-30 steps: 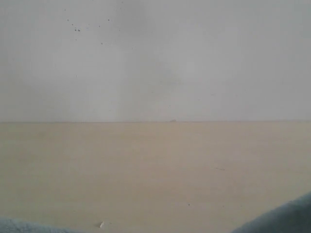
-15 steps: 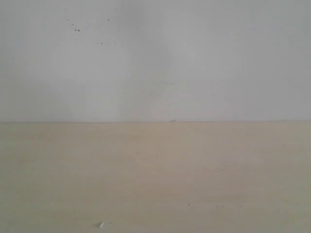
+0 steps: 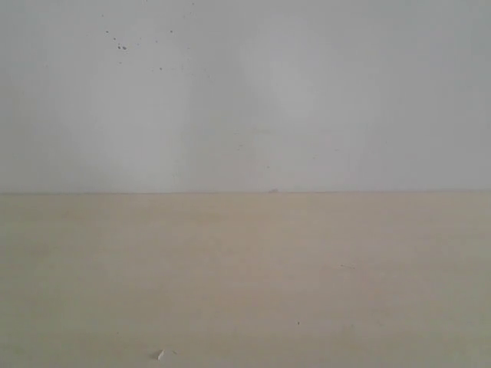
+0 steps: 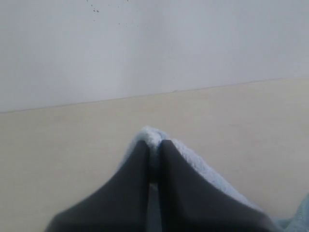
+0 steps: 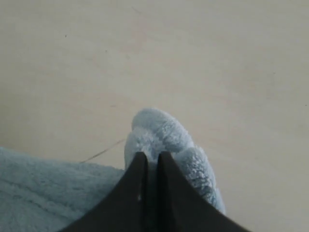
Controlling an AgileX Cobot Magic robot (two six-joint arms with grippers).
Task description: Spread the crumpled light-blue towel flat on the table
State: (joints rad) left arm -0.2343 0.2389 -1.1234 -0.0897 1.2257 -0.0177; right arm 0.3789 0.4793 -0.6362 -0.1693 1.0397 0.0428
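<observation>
The light-blue fluffy towel does not show in the exterior view, which holds only the beige table (image 3: 245,284) and the wall. In the left wrist view my left gripper (image 4: 154,143) is shut on a fold of the towel (image 4: 203,166), which pokes out past the dark fingertips (image 4: 140,152). My right gripper (image 5: 151,155) in the right wrist view is shut on another bunched edge of the towel (image 5: 164,130), with more cloth lying to one side over the table (image 5: 193,63). Neither gripper appears in the exterior view.
A white wall (image 3: 245,92) with a few dark specks rises behind the table's far edge. A small white chip (image 3: 159,354) lies on the tabletop near the front. The wall (image 4: 145,43) also shows in the left wrist view.
The towel corners seen at the bottom of the exterior view one second ago have left that view; only table and wall show there now.
</observation>
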